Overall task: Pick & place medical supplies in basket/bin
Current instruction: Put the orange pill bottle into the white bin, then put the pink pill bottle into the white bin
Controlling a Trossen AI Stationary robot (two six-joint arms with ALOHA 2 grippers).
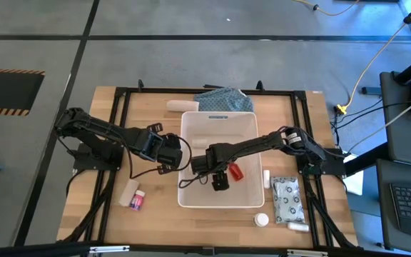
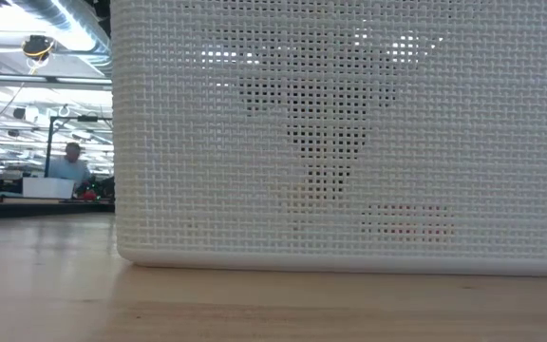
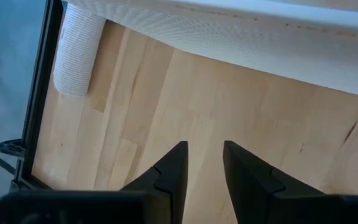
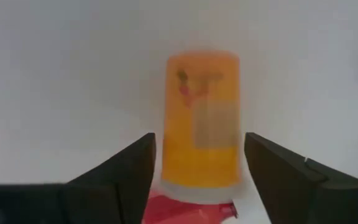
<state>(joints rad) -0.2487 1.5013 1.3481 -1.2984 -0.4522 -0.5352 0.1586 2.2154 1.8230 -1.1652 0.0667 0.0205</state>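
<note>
The white bin [image 1: 191, 125] stands mid-table. My right gripper [image 1: 220, 180] reaches down into it and is open. An orange bottle lies on the bin's white floor between its two fingers, with a gap showing on each side. From above a red item [image 1: 235, 171] shows just beside the gripper. My left gripper [image 1: 164, 153] hangs over bare wood just outside the bin's left wall [image 3: 260, 37]. Its fingers [image 3: 205, 149] are slightly apart with nothing between them.
A white roll [image 1: 128, 191] and a pink-labelled item [image 1: 137, 200] lie left of the bin. Another white roll [image 1: 178, 106] and the blue-green cloth [image 1: 223, 99] lie beyond it. A grey patterned pouch [image 1: 287, 198], a white tube [image 1: 266, 178] and a white bottle [image 1: 262, 220] lie to its right.
</note>
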